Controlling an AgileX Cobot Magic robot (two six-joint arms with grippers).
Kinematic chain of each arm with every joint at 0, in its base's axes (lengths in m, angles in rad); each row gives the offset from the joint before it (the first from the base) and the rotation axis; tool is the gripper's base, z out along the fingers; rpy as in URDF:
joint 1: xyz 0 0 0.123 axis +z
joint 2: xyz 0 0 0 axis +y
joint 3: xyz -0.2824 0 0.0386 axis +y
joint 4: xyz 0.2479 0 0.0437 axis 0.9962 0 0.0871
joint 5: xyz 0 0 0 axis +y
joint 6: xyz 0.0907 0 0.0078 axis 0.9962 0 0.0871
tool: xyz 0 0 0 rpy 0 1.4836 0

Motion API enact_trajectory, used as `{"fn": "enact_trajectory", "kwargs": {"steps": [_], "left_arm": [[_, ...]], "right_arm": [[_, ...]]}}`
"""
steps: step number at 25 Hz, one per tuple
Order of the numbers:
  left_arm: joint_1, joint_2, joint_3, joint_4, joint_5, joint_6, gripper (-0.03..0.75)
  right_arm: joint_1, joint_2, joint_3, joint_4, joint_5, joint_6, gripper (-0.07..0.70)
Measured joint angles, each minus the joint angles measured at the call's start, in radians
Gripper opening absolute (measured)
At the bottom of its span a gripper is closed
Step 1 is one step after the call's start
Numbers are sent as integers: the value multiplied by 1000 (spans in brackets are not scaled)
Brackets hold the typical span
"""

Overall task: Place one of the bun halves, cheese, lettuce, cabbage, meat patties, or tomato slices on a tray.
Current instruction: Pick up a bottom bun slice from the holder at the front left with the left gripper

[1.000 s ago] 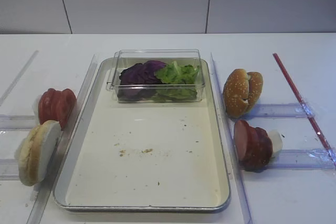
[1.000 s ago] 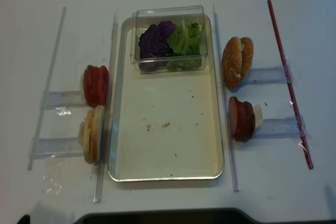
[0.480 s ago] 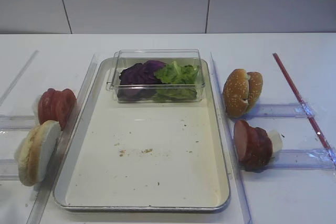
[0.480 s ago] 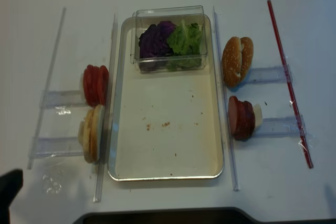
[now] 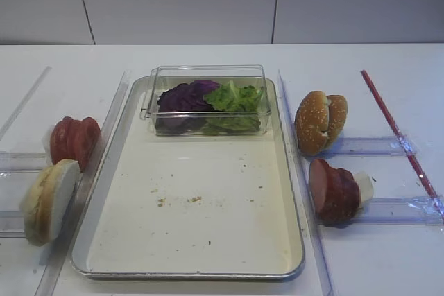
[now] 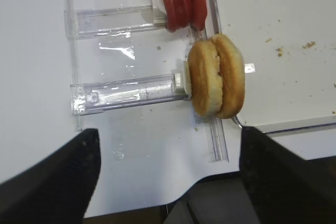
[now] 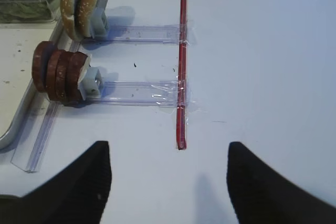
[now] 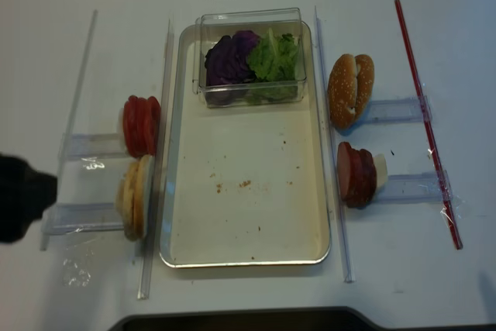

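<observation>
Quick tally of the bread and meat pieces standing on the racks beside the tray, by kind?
Sesame bun tops: 2
Plain bun halves: 2
Patties: 4
Total: 8

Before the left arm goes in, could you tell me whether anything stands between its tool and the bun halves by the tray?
Nothing visible does. The left tool is open, with bare table between it and the bun halves, which stand on edge against the tray rim.
</observation>
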Motion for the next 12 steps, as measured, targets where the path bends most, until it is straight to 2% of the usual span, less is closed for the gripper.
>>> {"fn": "enact_trajectory", "kwargs": {"steps": [9, 12], "left_arm": [[0, 197, -124, -9, -8, 22, 543], [0, 244, -134, -35, -12, 35, 543]], "right_arm": [[0, 0, 0, 0, 0, 0, 507], [0, 0, 0, 0, 0, 0, 507]]}}
